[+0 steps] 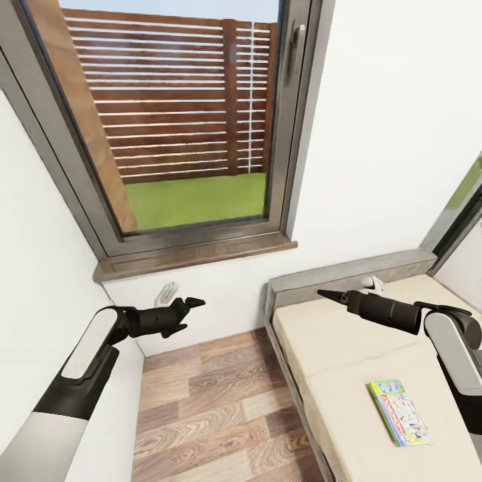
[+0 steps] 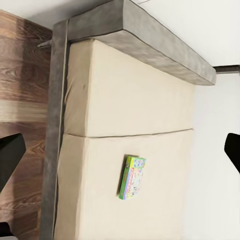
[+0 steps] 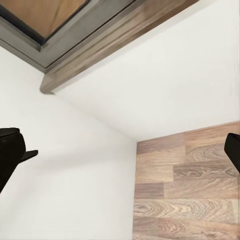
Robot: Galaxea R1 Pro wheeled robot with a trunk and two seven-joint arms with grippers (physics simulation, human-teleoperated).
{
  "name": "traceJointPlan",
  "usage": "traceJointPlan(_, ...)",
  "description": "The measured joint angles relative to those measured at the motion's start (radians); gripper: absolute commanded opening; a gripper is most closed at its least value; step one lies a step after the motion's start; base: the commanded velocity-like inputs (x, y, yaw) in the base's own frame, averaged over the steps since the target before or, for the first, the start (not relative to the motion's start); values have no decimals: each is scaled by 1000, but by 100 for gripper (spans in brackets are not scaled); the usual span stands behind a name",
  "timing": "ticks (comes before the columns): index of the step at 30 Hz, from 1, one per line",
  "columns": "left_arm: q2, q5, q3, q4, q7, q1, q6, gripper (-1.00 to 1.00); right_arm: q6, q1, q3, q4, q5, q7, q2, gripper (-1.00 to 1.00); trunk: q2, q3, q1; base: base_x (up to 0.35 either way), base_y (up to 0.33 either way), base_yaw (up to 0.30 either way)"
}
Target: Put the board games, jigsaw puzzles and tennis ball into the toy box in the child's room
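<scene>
One flat printed board game point(image 1: 399, 411) on beige mattress point(image 1: 348, 375)

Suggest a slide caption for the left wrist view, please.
A board game lies alone on the bed beside wood flooring.

We find the floor point(image 1: 207, 402) laid in wood planks with visible grain and a low sheen. The window sill point(image 1: 194, 258) is a darker, matt brown wood; the window frame point(image 1: 301, 120) looks like smooth grey metal or plastic. Walls point(image 1: 388, 134) are plain matt white. The bed point(image 2: 130, 95) has a smooth beige cloth mattress and a rougher grey upholstered frame. The board game point(image 1: 399, 411) on it is printed, slightly glossy card. Both arms show matt black and satin white casing.
</scene>
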Motion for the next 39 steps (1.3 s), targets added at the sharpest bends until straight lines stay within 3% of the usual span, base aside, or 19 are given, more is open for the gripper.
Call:
traceJointPlan(20, -2, 1, -1, 0, 0, 0, 0, 100, 0, 0, -1, 0, 0, 0, 0, 100, 0, 0, 0, 0, 13, -58)
traceJointPlan(39, -2, 1, -1, 0, 0, 0, 0, 100, 0, 0, -1, 0, -1, -1, 0, 100, 0, 0, 0, 0, 1, -221)
